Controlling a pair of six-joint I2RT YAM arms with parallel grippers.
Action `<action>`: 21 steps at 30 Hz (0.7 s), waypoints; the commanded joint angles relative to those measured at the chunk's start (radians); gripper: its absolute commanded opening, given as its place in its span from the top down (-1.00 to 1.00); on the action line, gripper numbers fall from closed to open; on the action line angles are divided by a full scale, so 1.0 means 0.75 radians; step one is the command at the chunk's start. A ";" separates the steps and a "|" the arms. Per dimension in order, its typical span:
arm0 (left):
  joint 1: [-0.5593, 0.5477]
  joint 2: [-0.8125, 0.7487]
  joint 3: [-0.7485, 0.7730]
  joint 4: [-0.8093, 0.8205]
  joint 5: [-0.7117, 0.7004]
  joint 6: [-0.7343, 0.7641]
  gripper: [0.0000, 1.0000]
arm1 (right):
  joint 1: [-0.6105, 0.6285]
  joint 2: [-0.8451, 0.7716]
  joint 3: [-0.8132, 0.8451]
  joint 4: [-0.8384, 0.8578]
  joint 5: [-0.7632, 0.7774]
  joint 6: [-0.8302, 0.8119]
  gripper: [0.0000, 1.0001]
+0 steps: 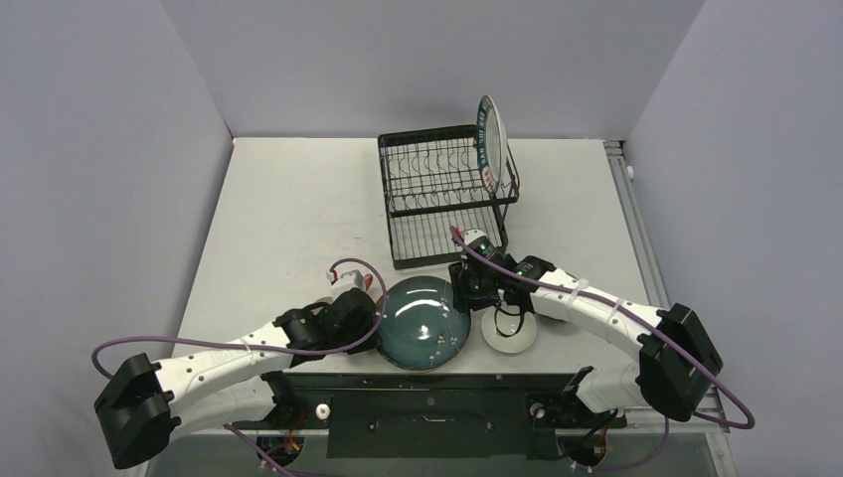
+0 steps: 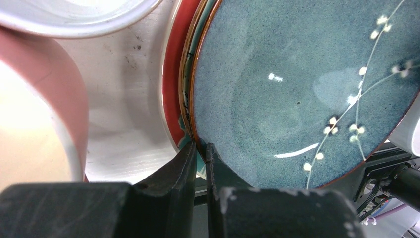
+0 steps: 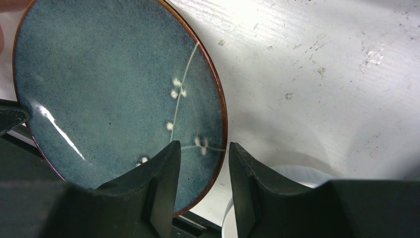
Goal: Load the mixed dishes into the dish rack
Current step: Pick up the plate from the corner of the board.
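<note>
– Trouble ahead, as you see it?

– Slippage, I'd judge. The left gripper (image 2: 202, 151) pinches the left rim of the teal plate (image 1: 425, 323) with its jaws almost together, a thin hold on the edge. The right gripper (image 3: 203, 145) stands half open astride the opposite rim, not closed on it. If it is lifted from one side, the glazed plate could swing or slide out. The red plate (image 2: 171, 74) lies directly beneath, so it might get dragged toward the pink mug (image 2: 69, 94) just beside it.

– Where is the plate, and how does it face?

– At the near edge of the table (image 1: 298, 219), around the middle, face up and roughly flat. It's round, so it has no long axis. The dish rack (image 1: 447, 238) sits toward the far edge, just behind the plate. There the lettered plate (image 1: 490, 139) stands on edge at the right end, and this one needs tipping upright likewise.
</note>
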 commanded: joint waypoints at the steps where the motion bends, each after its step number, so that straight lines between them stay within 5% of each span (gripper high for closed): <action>1: 0.001 0.037 -0.047 -0.057 0.025 0.041 1.00 | 0.010 0.027 -0.007 0.072 -0.011 0.023 0.26; 21: 0.001 0.056 -0.077 -0.012 0.040 0.054 1.00 | 0.006 0.064 -0.045 0.143 -0.050 0.042 0.35</action>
